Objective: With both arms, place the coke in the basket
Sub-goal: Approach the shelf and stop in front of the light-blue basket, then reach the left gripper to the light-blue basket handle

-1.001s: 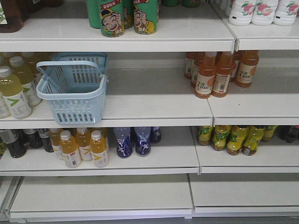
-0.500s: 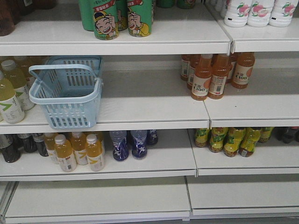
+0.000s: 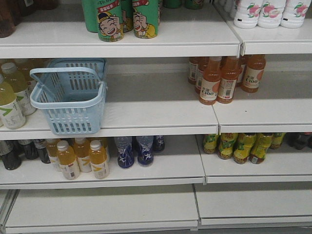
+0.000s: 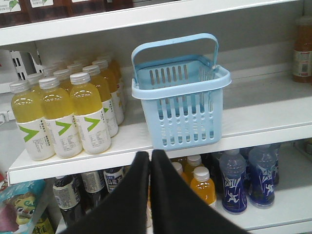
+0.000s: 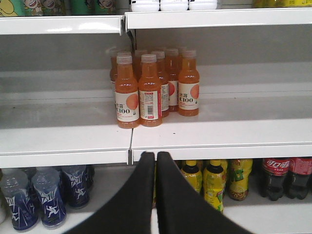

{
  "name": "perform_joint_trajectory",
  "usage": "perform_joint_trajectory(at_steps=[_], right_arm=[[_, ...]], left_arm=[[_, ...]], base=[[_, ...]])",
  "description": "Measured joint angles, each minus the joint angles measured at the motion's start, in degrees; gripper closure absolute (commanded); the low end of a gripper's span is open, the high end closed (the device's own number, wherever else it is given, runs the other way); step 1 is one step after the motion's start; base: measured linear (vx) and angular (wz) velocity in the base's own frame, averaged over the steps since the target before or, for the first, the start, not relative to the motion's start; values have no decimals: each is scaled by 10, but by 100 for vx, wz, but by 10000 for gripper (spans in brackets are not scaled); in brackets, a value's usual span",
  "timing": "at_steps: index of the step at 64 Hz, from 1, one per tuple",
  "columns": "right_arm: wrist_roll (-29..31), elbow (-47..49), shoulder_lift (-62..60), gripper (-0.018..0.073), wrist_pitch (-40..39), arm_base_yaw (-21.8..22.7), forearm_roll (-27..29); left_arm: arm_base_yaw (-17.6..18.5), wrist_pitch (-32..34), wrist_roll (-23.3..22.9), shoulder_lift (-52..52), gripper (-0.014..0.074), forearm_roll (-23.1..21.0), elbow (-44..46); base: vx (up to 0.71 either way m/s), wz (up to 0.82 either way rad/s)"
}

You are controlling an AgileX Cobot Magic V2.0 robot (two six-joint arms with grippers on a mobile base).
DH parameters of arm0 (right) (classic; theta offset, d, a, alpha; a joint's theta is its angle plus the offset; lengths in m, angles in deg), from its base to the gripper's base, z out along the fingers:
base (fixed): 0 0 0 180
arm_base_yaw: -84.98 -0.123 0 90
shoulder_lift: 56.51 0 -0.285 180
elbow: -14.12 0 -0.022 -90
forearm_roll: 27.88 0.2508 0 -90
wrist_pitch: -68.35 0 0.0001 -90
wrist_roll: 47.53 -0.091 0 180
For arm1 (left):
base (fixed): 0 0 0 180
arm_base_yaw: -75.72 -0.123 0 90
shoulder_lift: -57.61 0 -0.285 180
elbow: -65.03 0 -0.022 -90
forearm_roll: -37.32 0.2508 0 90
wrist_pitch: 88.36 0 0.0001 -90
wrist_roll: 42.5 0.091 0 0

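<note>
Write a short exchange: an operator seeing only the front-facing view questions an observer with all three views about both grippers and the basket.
Operator: I see no arms. Where is the left gripper?
Observer: The left gripper is shut and empty, aimed at the shelf edge under the basket.
Operator: And the right?
Observer: The right gripper is shut too, facing the orange bottles.
Operator: Any cola nearby?
Observer: Dark cola bottles with red labels stand on the lower shelf to its right.
</note>
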Motion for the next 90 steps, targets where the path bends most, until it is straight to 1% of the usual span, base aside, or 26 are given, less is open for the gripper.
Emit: perform_joint_trajectory(at_steps=[34,37,39,42,45,46,50,51,54,58,63,67,70,75,79,83,86,90], right_arm=[[0,0,0,564,0,0,0],[0,0,0,564,0,0,0],[0,0,0,564,0,0,0],[0,0,0,564,0,0,0],[0,0,0,564,0,0,0],[0,0,0,564,0,0,0],[0,0,0,564,0,0,0],[0,0,0,564,0,0,0],[0,0,0,564,0,0,0],[0,0,0,564,0,0,0],[0,0,0,564,0,0,0],[0,0,0,564,0,0,0],[0,0,0,564,0,0,0],[0,0,0,564,0,0,0],[0,0,0,564,0,0,0],[0,0,0,564,0,0,0],[0,0,0,564,0,0,0],[0,0,0,564,0,0,0]], left_arm=[[0,3,0,0,603,1,0],[0,12,-9,0,603,-8,0],[0,20,-23,0,603,-20,0],[0,37,-56,0,603,-52,0],[0,51,-95,0,603,-98,0],[0,57,-117,0,603,-122,0],[0,72,-184,0,603,-187,0],[0,77,-197,0,603,-211,0],[0,87,-240,0,603,-261,0],[0,98,-266,0,603,-318,0],[0,113,-278,0,603,-360,0],[0,138,-283,0,603,-389,0],[0,167,-290,0,603,-416,0],[0,219,-326,0,603,-466,0],[0,248,-356,0,603,-481,10],[0,267,-374,0,603,-474,36],[0,277,-379,0,603,-452,64],[0,278,-383,4,598,-404,107]], base=[[0,0],[0,0],[0,0],[0,0],[0,0],[0,0],[0,0],[0,0],[0,0],[0,0],[0,0],[0,0],[0,0],[0,0],[0,0],[0,0],[0,0],[0,0]])
